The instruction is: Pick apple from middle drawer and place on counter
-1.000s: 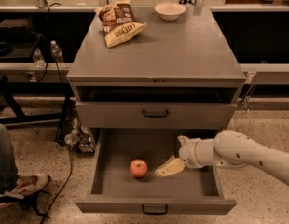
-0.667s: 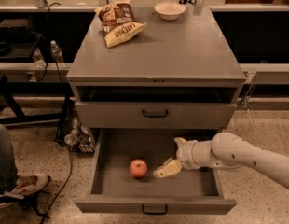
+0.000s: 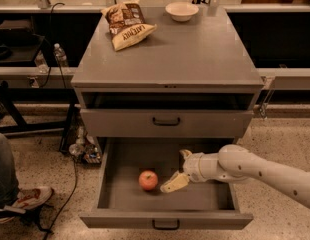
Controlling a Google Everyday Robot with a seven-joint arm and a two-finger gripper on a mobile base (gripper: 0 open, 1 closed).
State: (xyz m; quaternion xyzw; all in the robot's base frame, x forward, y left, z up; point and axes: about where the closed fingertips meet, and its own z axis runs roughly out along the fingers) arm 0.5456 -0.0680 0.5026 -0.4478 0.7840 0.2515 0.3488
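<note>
The gripper (image 3: 174,170) is brought slightly nearer the apple (image 3: 148,180) in the middle drawer (image 3: 165,219), jaws spread. The apple is not yet enclosed, so a grasp is judged imminent.

The arm (image 3: 255,171) stretches leftward from the right, gripper (image 3: 173,171) low, fingers spread apart.

Small red-pink apple (image 3: 148,180) loose on the floor of the middle drawer (image 3: 205,200), roughly centre. Drawer pulled wide open, deep grey tray, black handle on its front. Gripper (image 3: 173,170) inside it just right of the apple, fingers spread; matte grey counter (image 3: 185,54) on top.
</note>
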